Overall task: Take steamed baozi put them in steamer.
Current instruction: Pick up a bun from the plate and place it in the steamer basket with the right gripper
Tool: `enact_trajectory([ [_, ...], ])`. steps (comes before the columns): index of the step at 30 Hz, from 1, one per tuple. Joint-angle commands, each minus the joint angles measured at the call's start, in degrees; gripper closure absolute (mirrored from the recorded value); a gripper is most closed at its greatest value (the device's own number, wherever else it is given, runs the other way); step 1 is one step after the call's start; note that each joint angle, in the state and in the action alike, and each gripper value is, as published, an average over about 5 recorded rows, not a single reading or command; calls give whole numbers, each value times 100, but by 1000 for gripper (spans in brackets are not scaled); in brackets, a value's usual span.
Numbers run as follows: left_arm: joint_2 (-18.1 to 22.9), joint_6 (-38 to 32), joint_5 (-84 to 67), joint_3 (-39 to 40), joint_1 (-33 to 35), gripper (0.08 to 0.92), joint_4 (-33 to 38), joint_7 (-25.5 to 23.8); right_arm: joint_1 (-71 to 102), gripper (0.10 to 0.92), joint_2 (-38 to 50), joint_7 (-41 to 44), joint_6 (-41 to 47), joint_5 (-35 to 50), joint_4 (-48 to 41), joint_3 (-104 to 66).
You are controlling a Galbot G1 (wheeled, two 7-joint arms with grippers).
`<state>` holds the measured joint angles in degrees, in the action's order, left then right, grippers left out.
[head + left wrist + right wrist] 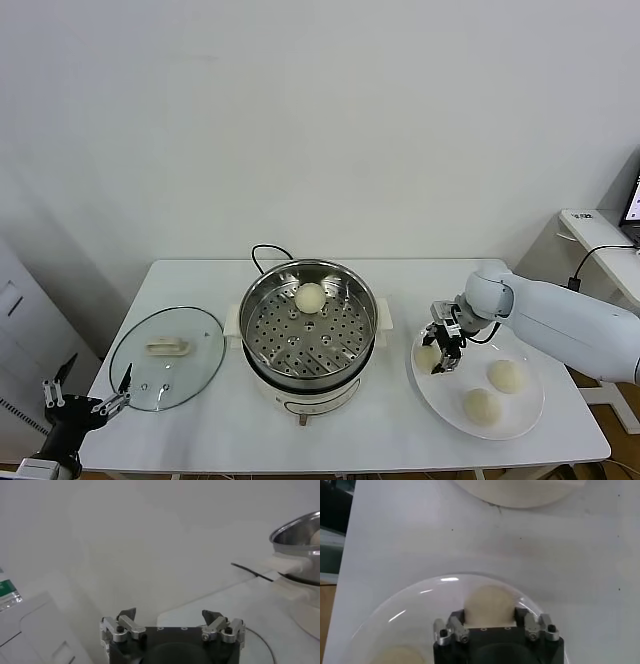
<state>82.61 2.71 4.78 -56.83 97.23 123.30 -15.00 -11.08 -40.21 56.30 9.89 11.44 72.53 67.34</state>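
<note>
Nearest the robot, at the left front corner of the table, the left gripper hangs off the edge with its jaws spread wide and nothing between them; it is parked beside the glass lid and well apart from any bun. On the right, the white plate carries three of the steamed baozi: one toward the near edge, one a little farther and to the right, and one at the plate's left rim. The right gripper is down on that left-rim bun, and its wrist camera shows the bun sitting squarely between the two fingers, which have drawn in close against its sides. The buns are round, with no long axis to line up with. By my reading the grip is just being made; whether the pads already press the dough I cannot tell, since the gripper body hides the contact. The steamer stands just left of the plate, at mid-table, so the carry runs leftward and the right arm is plainly the nearer one. A fourth bun already lies on the far side of its perforated floor.
</note>
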Motion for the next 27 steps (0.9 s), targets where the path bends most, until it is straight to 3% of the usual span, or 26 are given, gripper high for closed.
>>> enact_trajectory([
  [1,-11,8,-6,-5,-1,177,4,-1,-639,580,56,70,-1,334,60,156],
  [9,-34,23,-3,12,-50,177,15,1,-3142,595,-526,815,-41,1923,-229,835],
  [14,-19,41,-2,28,-89,177,46,5,-4212,593,-1099,1152,400,2908,-114,1183],
  [27,75,48,2,39,-68,177,123,7,-2758,592,-2288,-15,1691,3418,1137,956],
])
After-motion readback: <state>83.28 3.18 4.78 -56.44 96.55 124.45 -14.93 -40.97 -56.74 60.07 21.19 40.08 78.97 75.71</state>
